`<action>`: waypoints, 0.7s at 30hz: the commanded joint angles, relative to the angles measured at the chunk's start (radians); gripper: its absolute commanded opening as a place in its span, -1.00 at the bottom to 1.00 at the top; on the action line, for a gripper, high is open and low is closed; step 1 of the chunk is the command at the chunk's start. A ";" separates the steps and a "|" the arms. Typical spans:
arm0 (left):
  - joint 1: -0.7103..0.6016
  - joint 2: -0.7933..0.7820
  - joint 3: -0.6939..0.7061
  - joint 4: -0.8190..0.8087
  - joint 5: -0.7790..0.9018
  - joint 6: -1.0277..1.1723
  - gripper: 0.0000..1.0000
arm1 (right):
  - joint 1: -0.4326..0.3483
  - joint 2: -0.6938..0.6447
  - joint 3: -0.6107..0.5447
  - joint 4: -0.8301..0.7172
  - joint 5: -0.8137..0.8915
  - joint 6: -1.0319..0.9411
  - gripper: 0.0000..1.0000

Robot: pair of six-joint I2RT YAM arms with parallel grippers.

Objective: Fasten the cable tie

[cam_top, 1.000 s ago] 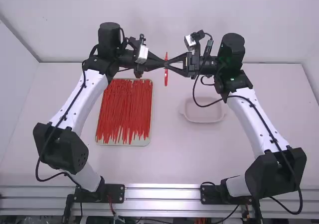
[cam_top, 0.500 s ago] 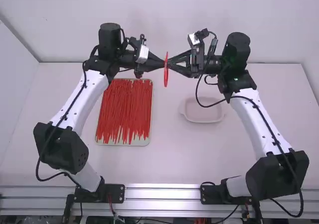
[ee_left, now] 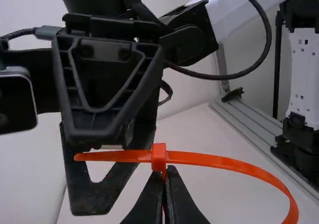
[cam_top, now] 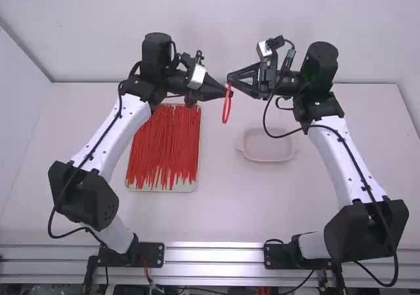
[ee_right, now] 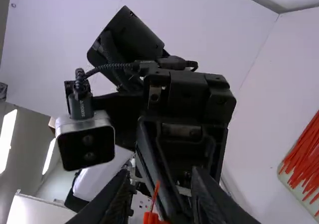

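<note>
1. Task item: one red cable tie, held in the air above the worktop between the two grippers, behind the gap between the tray and the dish.
2. Progress: the strap appears to have been passed through the head, since a short tail sticks out on one side and the long part curves away on the other. The high view shows a hanging loop. Judged as threaded but not yet drawn tight, because the loop is wide.
3. Remaining: pull the tail further through the head to shrink the loop, then put the tie down.
4. Left gripper: fingers pressed together, pinching the tie just under its head.
5. Right gripper: fingers stand apart, with the left gripper's tip and a bit of red tie between them. It lies close against the tail end. Whether it touches the tail cannot be told.
6. Other stock: spare red ties on a tray; a white dish.
</note>
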 commanded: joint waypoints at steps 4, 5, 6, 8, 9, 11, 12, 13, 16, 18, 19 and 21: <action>0.002 -0.004 -0.003 0.005 -0.025 -0.014 -0.96 | 0.000 -0.009 0.019 0.004 -0.013 0.002 -1.00; 0.004 -0.004 -0.003 0.013 -0.034 -0.028 -0.96 | 0.000 -0.009 0.019 0.004 -0.013 0.002 -1.00; 0.003 -0.004 -0.003 0.024 -0.046 -0.047 -0.96 | 0.000 -0.009 0.019 0.003 -0.013 0.002 -1.00; 0.002 -0.004 -0.003 0.031 -0.051 -0.057 -0.96 | 0.000 -0.009 0.019 0.004 -0.013 0.002 -1.00; -0.005 -0.004 -0.003 0.030 -0.050 -0.055 -0.96 | 0.000 -0.009 0.019 0.004 -0.012 0.002 -1.00; -0.005 -0.004 -0.003 0.028 -0.060 -0.059 -0.96 | 0.002 -0.009 0.019 0.004 -0.008 0.002 -1.00; -0.006 -0.004 -0.003 0.026 -0.076 -0.072 -0.96 | 0.002 -0.009 0.019 0.006 -0.006 0.002 -1.00; -0.010 -0.004 -0.003 0.026 -0.105 -0.090 -0.96 | 0.002 -0.009 0.019 0.013 -0.005 0.002 -1.00; -0.012 -0.004 -0.005 0.003 -0.158 -0.100 -0.96 | 0.001 -0.009 0.019 0.015 -0.005 0.002 -1.00; -0.023 -0.004 -0.011 -0.013 -0.182 -0.095 -0.96 | 0.001 -0.009 0.019 0.015 -0.006 0.002 -1.00; -0.023 -0.004 -0.020 -0.015 -0.198 -0.098 -0.96 | 0.001 -0.009 0.019 0.015 -0.006 0.001 -1.00; -0.023 -0.004 -0.042 -0.010 -0.199 -0.097 -0.96 | 0.001 -0.009 0.019 0.026 -0.006 0.002 -1.00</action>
